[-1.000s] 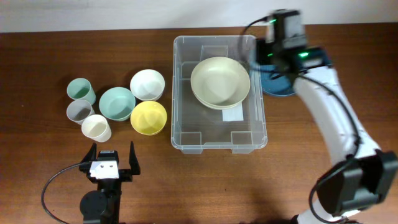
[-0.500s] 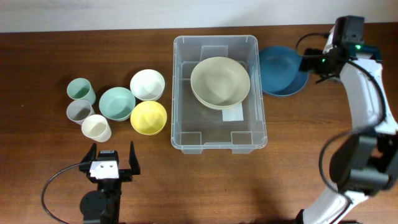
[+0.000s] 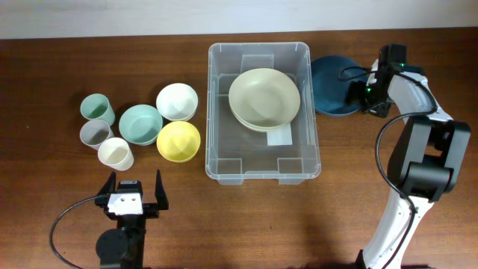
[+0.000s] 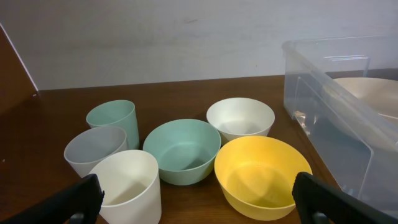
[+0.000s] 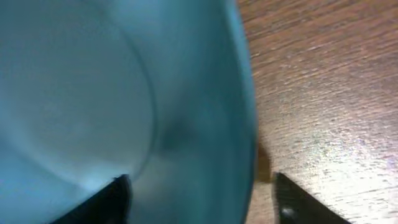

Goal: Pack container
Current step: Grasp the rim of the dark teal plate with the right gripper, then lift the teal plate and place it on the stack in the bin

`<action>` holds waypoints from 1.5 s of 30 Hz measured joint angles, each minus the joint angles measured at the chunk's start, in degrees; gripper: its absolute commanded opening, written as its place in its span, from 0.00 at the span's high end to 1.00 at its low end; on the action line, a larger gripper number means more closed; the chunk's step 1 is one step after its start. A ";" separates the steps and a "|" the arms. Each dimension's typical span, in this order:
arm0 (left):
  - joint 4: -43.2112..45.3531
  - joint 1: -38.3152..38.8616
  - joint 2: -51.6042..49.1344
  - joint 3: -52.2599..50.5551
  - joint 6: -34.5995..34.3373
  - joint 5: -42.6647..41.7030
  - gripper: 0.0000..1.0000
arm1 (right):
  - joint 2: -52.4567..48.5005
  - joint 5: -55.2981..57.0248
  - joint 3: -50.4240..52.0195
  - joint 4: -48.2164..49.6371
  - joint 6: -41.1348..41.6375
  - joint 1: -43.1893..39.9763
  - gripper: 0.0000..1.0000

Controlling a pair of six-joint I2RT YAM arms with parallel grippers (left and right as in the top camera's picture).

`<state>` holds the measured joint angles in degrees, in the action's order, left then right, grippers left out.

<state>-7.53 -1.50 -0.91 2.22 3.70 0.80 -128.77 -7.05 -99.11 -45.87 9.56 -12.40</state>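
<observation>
Your right tool [image 5: 199, 193] spread, straddling rim of blue plate [image 3: 332, 86] on surface [image 5: 323, 93]. Your left tool [image 3: 135, 190] spread wide, empty, cups [image 4: 112, 149] and bowls [image 4: 183, 149] ahead. Container [image 3: 239, 149] ahead-right of left tool, beige bowl [image 3: 264, 97] inside

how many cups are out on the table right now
3, clustered at far left: mint cup at the back, grey cup in the middle, white cup in front.

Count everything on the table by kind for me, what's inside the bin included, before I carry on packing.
Bin: 1
Cups: 3 (mint cup, grey cup, white cup)
Small bowls: 3 (teal bowl, white bowl, yellow bowl)
Large cream bowl in the bin: 1
Blue plate: 1
Total: 9
</observation>
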 measured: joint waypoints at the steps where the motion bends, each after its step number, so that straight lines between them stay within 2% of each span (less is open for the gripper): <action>1: 0.00 0.00 0.00 0.00 0.00 0.00 0.01 | 0.00 -0.26 0.00 0.20 0.15 -0.20 0.64; 5: 0.00 0.00 0.00 0.00 0.00 0.00 0.01 | 0.00 -1.05 0.00 0.83 1.40 -1.01 0.96; 17: 0.00 0.00 0.00 0.00 0.02 -0.02 0.01 | 0.00 -8.61 0.00 0.76 3.80 -8.11 0.96; 24: 0.00 0.00 0.00 0.00 0.02 0.00 0.01 | 0.02 -14.84 0.00 -2.29 -0.68 -16.72 0.96; 30: 0.00 0.00 0.00 0.00 0.00 0.00 0.01 | 1.64 -15.58 0.02 -3.93 -5.07 -19.76 0.96; 36: 0.00 0.00 0.00 0.00 0.02 0.00 0.00 | 7.74 -16.24 0.24 -4.31 -8.37 -19.76 0.96; 45: 0.00 0.00 0.00 0.00 0.00 0.00 0.01 | 22.45 -20.11 0.26 -4.31 -9.68 -19.23 0.96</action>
<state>-7.53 -1.50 -0.91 2.22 3.70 0.80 -106.32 -27.16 -98.85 -50.17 -0.12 -31.64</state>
